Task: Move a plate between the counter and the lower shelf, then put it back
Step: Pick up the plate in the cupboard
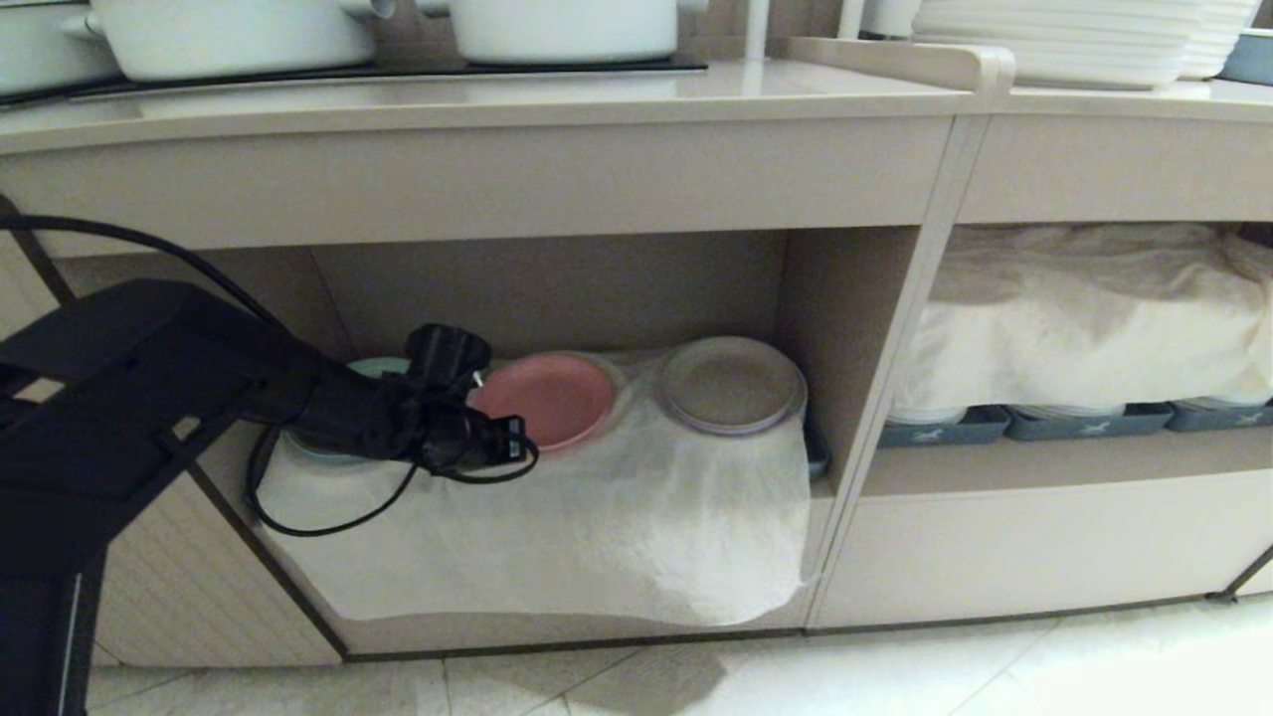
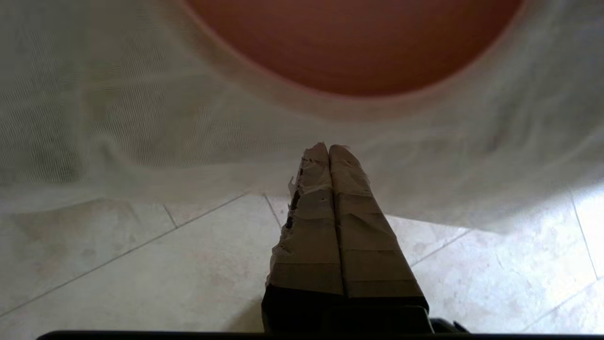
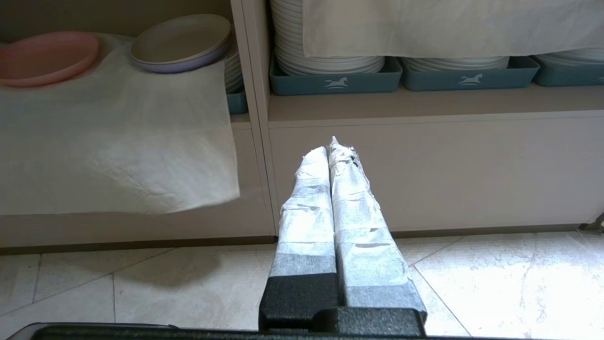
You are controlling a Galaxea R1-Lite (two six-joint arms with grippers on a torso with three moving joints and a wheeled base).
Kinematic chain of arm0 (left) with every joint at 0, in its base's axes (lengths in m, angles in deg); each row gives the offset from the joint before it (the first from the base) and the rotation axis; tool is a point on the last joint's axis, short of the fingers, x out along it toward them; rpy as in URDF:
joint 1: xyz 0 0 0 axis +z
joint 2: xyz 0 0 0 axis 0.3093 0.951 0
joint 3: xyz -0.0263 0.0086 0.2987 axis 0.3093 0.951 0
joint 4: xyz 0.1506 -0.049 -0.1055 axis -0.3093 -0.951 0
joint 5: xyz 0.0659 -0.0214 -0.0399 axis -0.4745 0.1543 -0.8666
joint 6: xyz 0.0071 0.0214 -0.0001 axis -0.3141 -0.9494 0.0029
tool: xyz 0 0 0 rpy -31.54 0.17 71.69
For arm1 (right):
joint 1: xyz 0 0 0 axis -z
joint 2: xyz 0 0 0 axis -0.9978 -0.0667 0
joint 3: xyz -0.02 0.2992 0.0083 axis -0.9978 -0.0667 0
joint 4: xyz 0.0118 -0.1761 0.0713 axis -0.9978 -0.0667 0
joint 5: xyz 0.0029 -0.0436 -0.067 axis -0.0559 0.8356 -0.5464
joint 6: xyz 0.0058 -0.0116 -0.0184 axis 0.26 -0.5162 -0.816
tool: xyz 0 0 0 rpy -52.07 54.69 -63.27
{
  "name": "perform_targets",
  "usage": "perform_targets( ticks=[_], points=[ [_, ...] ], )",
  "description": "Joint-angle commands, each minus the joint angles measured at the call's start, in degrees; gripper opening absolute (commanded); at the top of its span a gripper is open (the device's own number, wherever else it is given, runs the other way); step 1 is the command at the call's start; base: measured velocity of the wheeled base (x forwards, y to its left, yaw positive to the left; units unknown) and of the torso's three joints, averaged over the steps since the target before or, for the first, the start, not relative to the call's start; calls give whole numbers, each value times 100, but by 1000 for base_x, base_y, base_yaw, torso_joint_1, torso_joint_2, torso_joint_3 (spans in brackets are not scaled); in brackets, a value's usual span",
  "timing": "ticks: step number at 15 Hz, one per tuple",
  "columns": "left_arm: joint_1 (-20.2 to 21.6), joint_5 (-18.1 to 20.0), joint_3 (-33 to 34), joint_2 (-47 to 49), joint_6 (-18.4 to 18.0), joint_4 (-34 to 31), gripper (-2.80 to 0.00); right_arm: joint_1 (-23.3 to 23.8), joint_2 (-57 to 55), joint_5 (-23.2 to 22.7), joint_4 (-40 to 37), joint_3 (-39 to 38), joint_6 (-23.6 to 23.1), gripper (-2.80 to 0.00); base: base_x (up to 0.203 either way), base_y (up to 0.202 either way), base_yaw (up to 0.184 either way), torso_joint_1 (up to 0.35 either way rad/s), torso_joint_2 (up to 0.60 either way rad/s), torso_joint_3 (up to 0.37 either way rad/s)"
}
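**A:** So what's closest in? The black left pincer (image 1: 517, 443) is right at the front lip of the open beige lower shelf (image 1: 557, 288), over the wrinkled white cloth (image 1: 557, 537) that hangs off the front edge. From the wrist view its taped fingers (image 2: 349, 208) are pressed flat together, fully closed, nothing between them, with the pale tiled floor (image 2: 118, 264) underneath.

**B:** And the other arm?

**A:** Right pincer (image 3: 332, 146) hangs low in front of the cabinet, fingers (image 3: 306, 208) also squeezed together, empty.

**B:** Where's the plate then?

**A:** The small round matte pink plastic plate (image 1: 544, 398) is lying on the cloth in the lower shelf, just past the left pincer's tips, apart from them. A pale green plate (image 1: 383, 366) is mostly hidden behind the arm, and a round beige-grey plate (image 1: 732, 384) sits on the pink plate's other side. Further up, the long smooth beige counter (image 1: 477, 99) carries white pots (image 1: 567, 28).
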Motion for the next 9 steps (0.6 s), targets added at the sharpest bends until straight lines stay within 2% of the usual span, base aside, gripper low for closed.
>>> perform_targets(
  ticks=[1, 3, 5, 7, 9],
  points=[
    [69, -43, -125, 113, 142, 20, -280, -6, -7, -1, 1, -1, 3, -280, 0, 0, 0, 0, 0, 0],
    [61, -87, -305, 174, 445, 3, -280, -6, -7, -1, 1, 4, 3, -280, 0, 0, 0, 0, 0, 0],
    [61, -162, -375, 211, 493, 2, -280, -6, -7, -1, 1, -1, 3, -280, 0, 0, 0, 0, 0, 0],
    [61, -538, -366, 244, 540, 2, -280, -6, -7, -1, 1, -1, 3, -280, 0, 0, 0, 0, 0, 0],
    [56, -610, -372, 241, 910, 2, -280, -6, -7, -1, 1, 7, 3, -280, 0, 0, 0, 0, 0, 0]
  ],
)
